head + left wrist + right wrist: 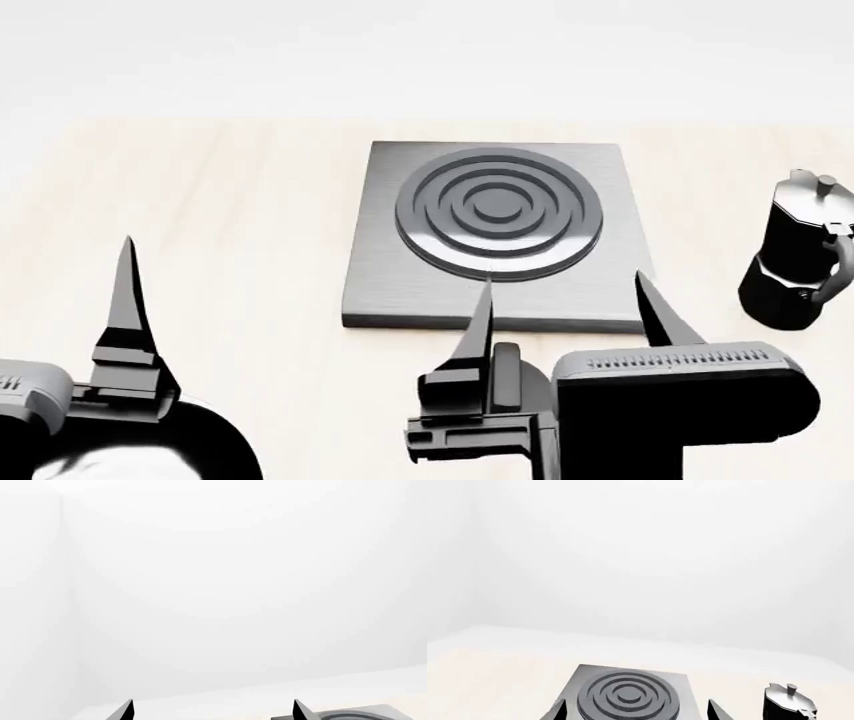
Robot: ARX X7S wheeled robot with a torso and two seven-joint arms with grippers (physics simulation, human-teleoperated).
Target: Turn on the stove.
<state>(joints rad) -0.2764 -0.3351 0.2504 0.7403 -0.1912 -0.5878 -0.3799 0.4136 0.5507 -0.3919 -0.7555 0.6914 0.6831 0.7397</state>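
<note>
The stove (494, 300) is a square brushed-grey slab on the pale wooden table, with a dark ringed burner (497, 212) raised on it. Its small black knob shows in the head view, partly behind my right gripper. My right gripper (571, 305) is open and hangs over the stove's near edge, its two pointed fingers spread apart. In the right wrist view the gripper (638, 711) frames the burner (627, 696) between its tips. My left gripper (213, 712) is open and empty, left of the stove. One of its fingers (127, 295) shows in the head view. A corner of the stove (357, 714) shows in the left wrist view.
A black faceted moka pot (801, 255) stands on the table to the right of the stove, and it also shows in the right wrist view (787, 702). White walls stand behind the table (200, 200).
</note>
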